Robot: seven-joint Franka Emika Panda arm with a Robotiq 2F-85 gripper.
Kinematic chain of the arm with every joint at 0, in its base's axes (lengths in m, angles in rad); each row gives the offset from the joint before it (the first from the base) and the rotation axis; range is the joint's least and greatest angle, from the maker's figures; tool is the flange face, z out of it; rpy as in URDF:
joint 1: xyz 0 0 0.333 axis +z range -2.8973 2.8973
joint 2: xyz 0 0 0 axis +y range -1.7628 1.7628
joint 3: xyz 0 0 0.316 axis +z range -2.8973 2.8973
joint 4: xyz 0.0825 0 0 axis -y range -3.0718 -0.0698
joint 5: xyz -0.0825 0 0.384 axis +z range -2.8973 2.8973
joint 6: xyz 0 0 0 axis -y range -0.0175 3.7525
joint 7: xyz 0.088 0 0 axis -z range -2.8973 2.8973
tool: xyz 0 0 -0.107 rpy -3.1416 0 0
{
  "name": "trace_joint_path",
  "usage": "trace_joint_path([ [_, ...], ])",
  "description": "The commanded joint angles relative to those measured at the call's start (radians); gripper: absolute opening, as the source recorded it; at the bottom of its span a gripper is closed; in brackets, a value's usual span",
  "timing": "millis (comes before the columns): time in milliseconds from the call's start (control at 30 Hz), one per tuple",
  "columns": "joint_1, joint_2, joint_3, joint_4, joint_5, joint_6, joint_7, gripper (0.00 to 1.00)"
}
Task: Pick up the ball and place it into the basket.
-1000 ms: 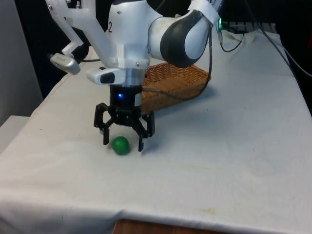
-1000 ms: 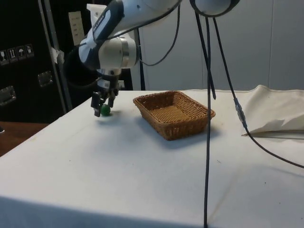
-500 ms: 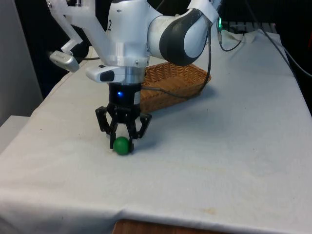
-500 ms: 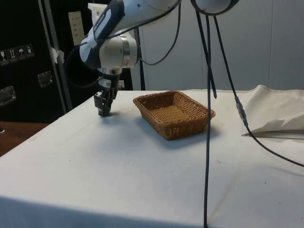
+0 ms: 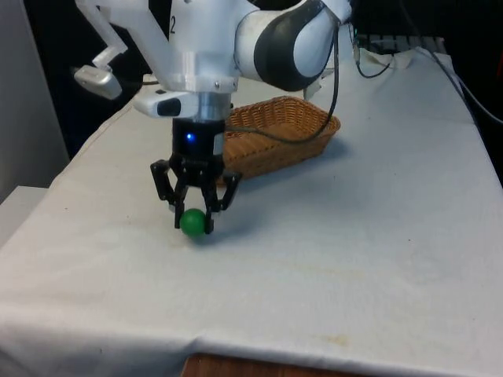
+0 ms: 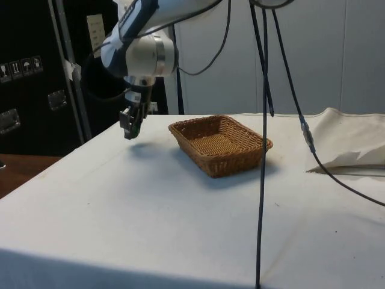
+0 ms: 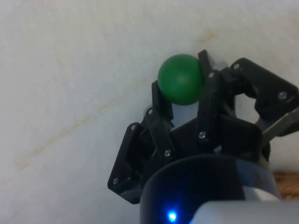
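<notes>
A small green ball [image 5: 192, 221] is clamped between the black fingers of my gripper [image 5: 193, 222], which is shut on it and holds it just above the white cloth. In the wrist view the ball [image 7: 180, 79] sits between the two fingertips [image 7: 207, 79]. From the side the gripper [image 6: 129, 127] hangs a little above the table with a sliver of green showing. The brown wicker basket [image 5: 306, 133] stands behind the gripper towards the front view's right, and in the side view the basket [image 6: 252, 147] is to the right of the gripper.
White cloth [image 5: 354, 236] covers the table, with open room on the front view's right. Black cables [image 6: 263, 150] hang down near the side camera. A rumpled fold of cloth [image 6: 349, 144] lies at the side view's right.
The fingers closed on the ball, which was lying on the cloth a second ago. The gripper has since risen slightly, lifting the ball off the table.
</notes>
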Motion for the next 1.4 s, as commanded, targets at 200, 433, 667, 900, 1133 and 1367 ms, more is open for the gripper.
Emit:
trace_joint_path([
  [200,0.033,-0.1,-0.012,-0.089,-0.044,-0.002,-0.014,0.0],
  [433,0.052,-0.179,-0.021,-0.153,-0.087,-0.003,-0.017,0.0],
  [667,0.064,-0.255,-0.024,-0.214,-0.134,-0.002,-0.013,0.0],
  [900,0.062,-0.337,-0.013,-0.273,-0.18,0.0,-0.015,0.0],
  [1133,0.086,-0.458,-0.029,-0.375,-0.268,-0.001,0.001,0.0],
  [1367,0.092,-0.534,-0.032,-0.433,-0.324,0.0,0.005,0.0],
])
